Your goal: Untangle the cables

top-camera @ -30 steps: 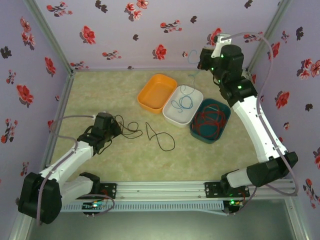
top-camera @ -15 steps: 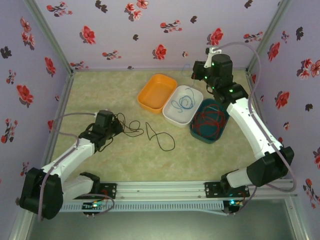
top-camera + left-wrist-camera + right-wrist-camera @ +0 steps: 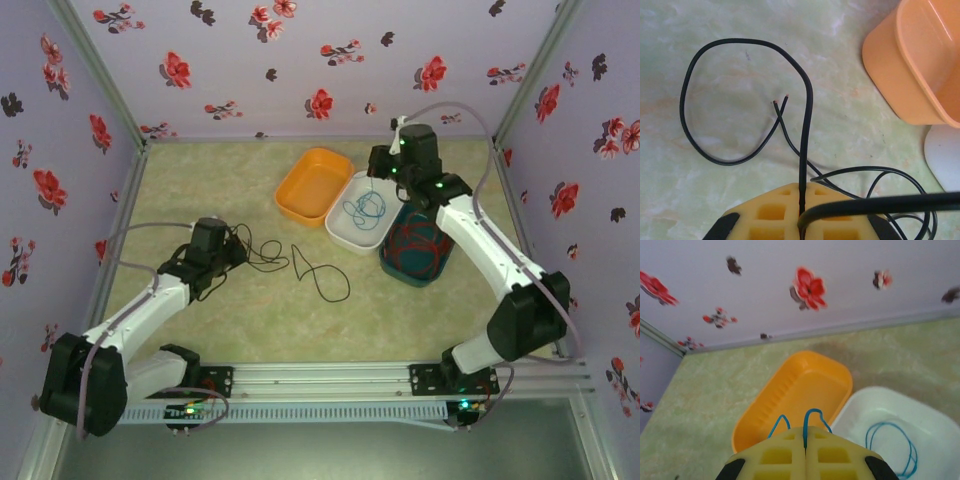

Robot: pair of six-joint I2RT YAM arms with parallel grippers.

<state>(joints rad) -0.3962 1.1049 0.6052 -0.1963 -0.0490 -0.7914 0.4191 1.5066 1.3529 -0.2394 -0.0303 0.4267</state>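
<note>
- Cables are in three places: a black cable [image 3: 318, 272] on the open table [image 3: 250, 330], a blue cable [image 3: 366, 207] coiled in the white tray [image 3: 365, 236], and a red cable [image 3: 412, 245] bundled in the teal tray [image 3: 392, 265].
- Left claw [image 3: 233, 254]: in my left wrist view the yellow fingers [image 3: 765, 220] are pressed together on the black cable [image 3: 805, 125]. One strand leaves the seam between them, runs straight ahead and bends into a wide loop. Two bare ends cross inside that loop.
- More black loops pile up just beside the left claw, on its right.
- Right claw [image 3: 377, 166]: it hangs above the far end of the white tray. In my right wrist view [image 3: 805, 437] the fingers are pressed together, pinching a strand of the blue cable [image 3: 890, 442], and the rest of that cable lies coiled in the white tray [image 3: 935, 420] below.
- The orange tray [image 3: 315, 180] touches the white tray's left side.
- Edges: flower-print walls [image 3: 250, 60] close the table on the left, far and right sides. The three trays sit toward the far side, just right of the middle.
- Open room: bare table lies left of the trays and between the black cable and my bases.
- My right forearm covers part of the teal tray, so the red bundle's full extent is probably larger than what I can see.
</note>
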